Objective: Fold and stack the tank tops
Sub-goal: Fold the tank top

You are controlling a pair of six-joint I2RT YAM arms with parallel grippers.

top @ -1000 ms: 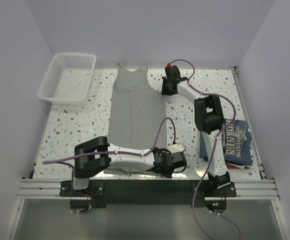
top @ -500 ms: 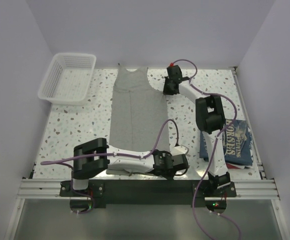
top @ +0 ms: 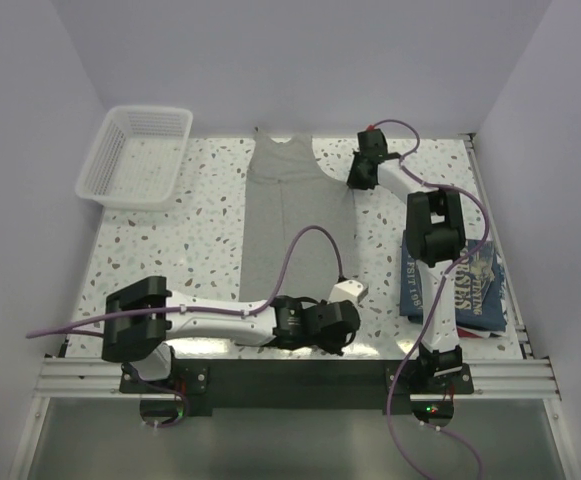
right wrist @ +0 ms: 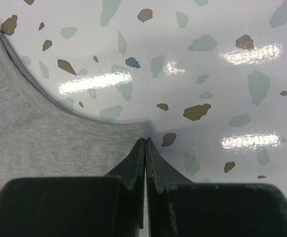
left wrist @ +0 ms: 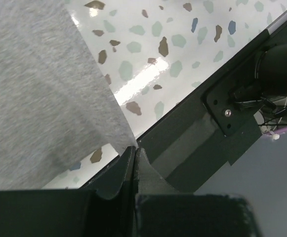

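1. Centrally in the top view, the grey tank top (top: 295, 200) lies flat on the speckled table (top: 170, 250), with its neck toward the upper edge and its hem toward the bottom.
2. At lower centre, the left gripper (left wrist: 136, 149) is clamped on the top's bottom corner, jaws pressed together over the cloth.
3. At the cloth's upper right, the right gripper (right wrist: 146, 141) pinches the seamed edge, jaws closed.
4. At right, a folded navy tank top (top: 465, 285) with white lettering lies well apart.
5. A white mesh basket (top: 135, 155) sits at upper left.
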